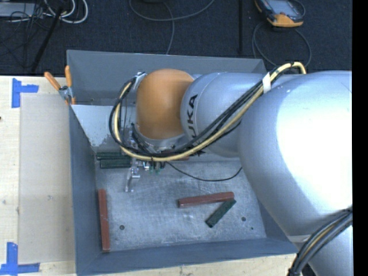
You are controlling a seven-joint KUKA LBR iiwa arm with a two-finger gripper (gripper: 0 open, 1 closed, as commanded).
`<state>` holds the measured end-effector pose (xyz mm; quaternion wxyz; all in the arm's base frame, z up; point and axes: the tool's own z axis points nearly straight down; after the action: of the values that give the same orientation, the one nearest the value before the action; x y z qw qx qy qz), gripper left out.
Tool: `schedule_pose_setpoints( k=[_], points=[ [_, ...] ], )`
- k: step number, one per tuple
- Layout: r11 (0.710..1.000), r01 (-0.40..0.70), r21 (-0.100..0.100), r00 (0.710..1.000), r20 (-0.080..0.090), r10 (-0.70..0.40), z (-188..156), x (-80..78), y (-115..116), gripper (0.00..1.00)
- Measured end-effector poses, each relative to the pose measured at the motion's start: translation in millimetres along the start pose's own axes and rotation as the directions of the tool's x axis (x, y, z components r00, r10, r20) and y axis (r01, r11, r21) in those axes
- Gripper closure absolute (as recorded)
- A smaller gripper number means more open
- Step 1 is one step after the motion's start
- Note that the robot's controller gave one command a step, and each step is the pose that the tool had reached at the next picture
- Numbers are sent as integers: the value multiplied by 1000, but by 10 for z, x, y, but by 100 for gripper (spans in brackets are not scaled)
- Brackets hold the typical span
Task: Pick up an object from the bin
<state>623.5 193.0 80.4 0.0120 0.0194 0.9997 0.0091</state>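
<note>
My gripper (133,178) (open or closed, I can't tell) hangs beside a dark green bar (114,163), upper left in the bin (82,211), with bare floor below.

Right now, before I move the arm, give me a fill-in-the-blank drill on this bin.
In the bin, one reddish-brown bar lies along the ___ wall.
The dark green bar lies by the other reddish-brown bar's ___ end.
The gripper hangs over the floor's upper ___ part.
Missing words: left; right; left.
</note>
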Motion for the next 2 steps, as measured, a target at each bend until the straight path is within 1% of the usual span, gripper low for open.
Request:
schedule_pose_setpoints(
  k=[1, 2],
  points=[
    [999, 34, 14, 999, 0, -34, -14, -55, 256, 100],
    [999, 33, 14, 999, -1, -33, -14, -56, 254, 100]
  ],
)
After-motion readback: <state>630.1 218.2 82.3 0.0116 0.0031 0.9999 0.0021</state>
